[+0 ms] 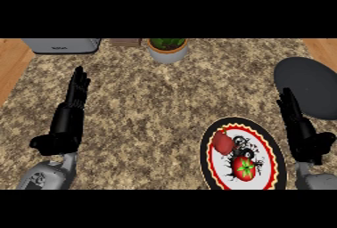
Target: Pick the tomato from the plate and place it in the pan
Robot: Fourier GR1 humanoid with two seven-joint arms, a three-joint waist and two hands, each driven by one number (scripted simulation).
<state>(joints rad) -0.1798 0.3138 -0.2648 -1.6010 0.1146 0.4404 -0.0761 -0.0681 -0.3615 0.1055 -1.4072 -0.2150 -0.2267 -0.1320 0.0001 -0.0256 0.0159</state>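
A red tomato (244,169) with a green stem lies on a patterned plate (211,153) with a black rim, at the lower right of the counter. Another red item (223,141) sits on the same plate just above it. The dark pan (309,84) lies at the right edge, above the plate. My right hand (302,131) is open with straight fingers, just right of the plate and below the pan, touching neither. At the left, my left hand (69,116) rests open, fingers pointing up, far from the plate.
A grey appliance (63,45) stands at the back left. A potted green plant (167,48) stands at the back centre, with a small brown box (125,42) beside it. The speckled counter top (151,111) spreads between the hands.
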